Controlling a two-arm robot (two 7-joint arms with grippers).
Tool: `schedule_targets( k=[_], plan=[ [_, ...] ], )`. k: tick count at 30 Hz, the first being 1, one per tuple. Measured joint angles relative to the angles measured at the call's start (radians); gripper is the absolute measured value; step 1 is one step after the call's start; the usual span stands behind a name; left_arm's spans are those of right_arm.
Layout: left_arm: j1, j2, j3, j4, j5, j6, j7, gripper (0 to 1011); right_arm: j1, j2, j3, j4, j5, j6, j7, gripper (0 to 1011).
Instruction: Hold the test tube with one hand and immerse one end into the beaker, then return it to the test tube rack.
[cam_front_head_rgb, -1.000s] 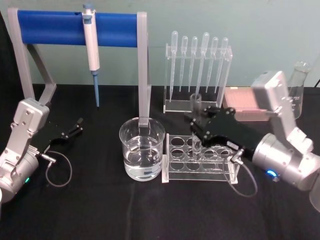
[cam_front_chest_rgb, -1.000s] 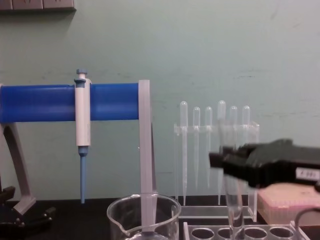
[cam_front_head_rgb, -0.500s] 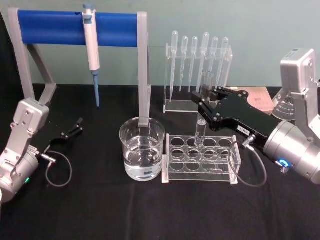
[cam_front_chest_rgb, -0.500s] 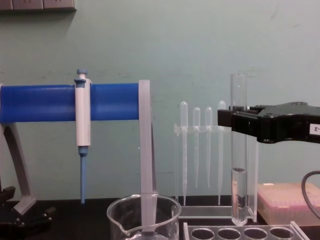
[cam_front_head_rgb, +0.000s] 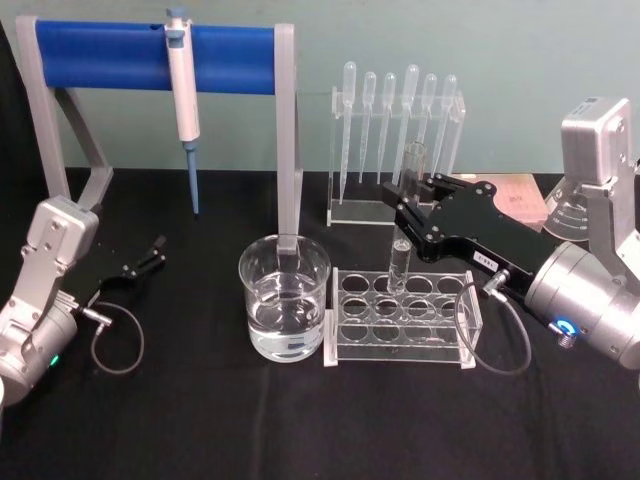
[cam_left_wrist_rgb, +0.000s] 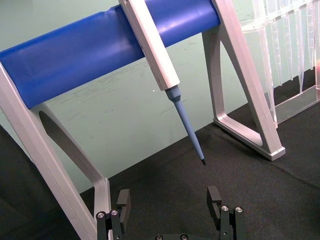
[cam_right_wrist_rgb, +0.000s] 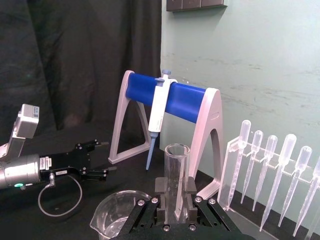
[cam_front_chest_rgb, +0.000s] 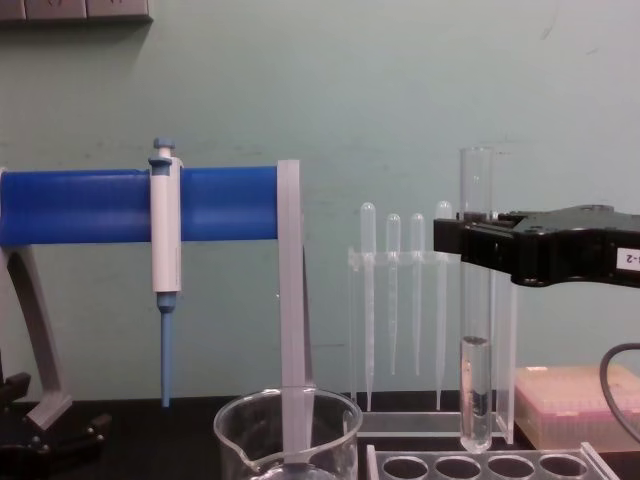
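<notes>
Up out of the rack since a second ago, and edged slightly towards the beaker in the last half second: the tube.

- Left gripper (cam_front_head_rgb: 143, 258): parked low at the table's far left, fingers apart, holding nothing.
- Beaker (cam_front_head_rgb: 252, 290): part full, just beside the rack's left end.
- Rack (cam_front_head_rgb: 400, 338): the tube's round bottom hangs just above its back row.
- Tube (cam_front_chest_rgb: 477, 300): upright, long axis vertical, rim up.
- Right gripper (cam_front_chest_rgb: 472, 245): clamped on the tube's upper part.

The beaker lies to the left of the held tube. The right arm is the nearer one, so the next move is likely leftward, then down.
</notes>
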Motion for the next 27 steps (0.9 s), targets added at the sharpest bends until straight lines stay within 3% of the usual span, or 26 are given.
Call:
schedule_targets(
  k=[27],
  plan=[
    [0.000,0.000,0.000,0.000,0.000,0.000,0.000,1000,0.000,0.000,0.002,-0.001,0.002,0.000,0.001,225]
  ],
)
